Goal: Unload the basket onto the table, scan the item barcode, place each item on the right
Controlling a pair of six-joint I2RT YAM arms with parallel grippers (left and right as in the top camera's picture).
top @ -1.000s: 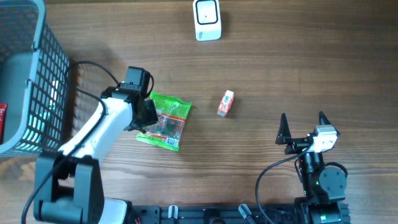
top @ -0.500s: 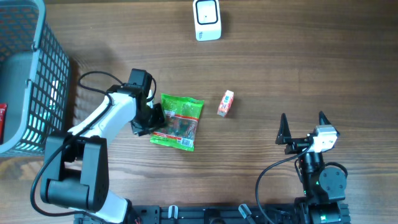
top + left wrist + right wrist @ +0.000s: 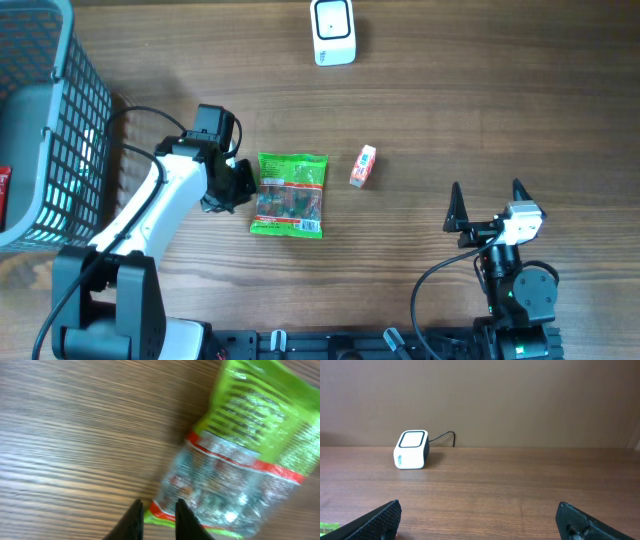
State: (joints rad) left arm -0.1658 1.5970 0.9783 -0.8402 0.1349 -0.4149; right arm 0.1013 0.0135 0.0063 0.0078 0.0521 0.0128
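A green snack bag (image 3: pixel 289 195) with a clear window lies flat on the wooden table, left of centre. In the left wrist view the bag (image 3: pixel 240 460) fills the right side, blurred. My left gripper (image 3: pixel 245 185) is at the bag's left edge. Its fingers stand almost together, with the bag's red and green corner beyond the narrow gap (image 3: pixel 158 506). The white barcode scanner (image 3: pixel 333 30) stands at the table's far edge and also shows in the right wrist view (image 3: pixel 411 450). My right gripper (image 3: pixel 487 200) is open at the front right, with nothing between its fingers (image 3: pixel 477 512).
A small red and white carton (image 3: pixel 363 166) lies just right of the bag. A grey wire basket (image 3: pixel 50 130) stands at the left edge with a red item (image 3: pixel 3 195) inside. The scanner's cable runs off behind it.
The bag has slid right and turned until it lies square to the table. My left gripper has narrowed from part open to almost shut at the bag's left edge. The right arm has not moved.
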